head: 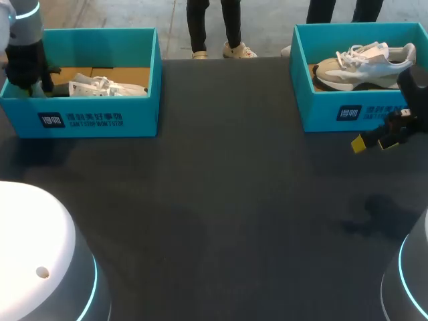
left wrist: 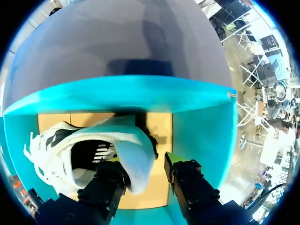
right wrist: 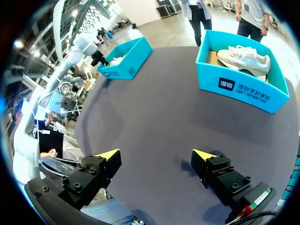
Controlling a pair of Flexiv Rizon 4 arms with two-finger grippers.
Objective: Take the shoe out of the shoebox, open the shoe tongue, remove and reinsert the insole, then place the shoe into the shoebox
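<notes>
On the black table [head: 221, 200], two teal cardboard shoeboxes (left shoebox [head: 100, 122], right shoebox [head: 321, 110]) each hold one white sneaker. Left gripper [left wrist: 143, 159] straddles the left sneaker's [left wrist: 133, 143] heel, fingers apart; right gripper [right wrist: 157, 154] hangs spread.

White domed arm bases [head: 33, 241] wear glowing cyan rings; left tool [left wrist: 143, 159] and right tool [right wrist: 157, 154] are black, screw-studded, yellow-tipped.

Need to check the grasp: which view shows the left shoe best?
Left wrist view: the shoe fills its lower left, heel inside the open left pincer. Head view: partly hidden by the box; right wrist view: tiny.
</notes>
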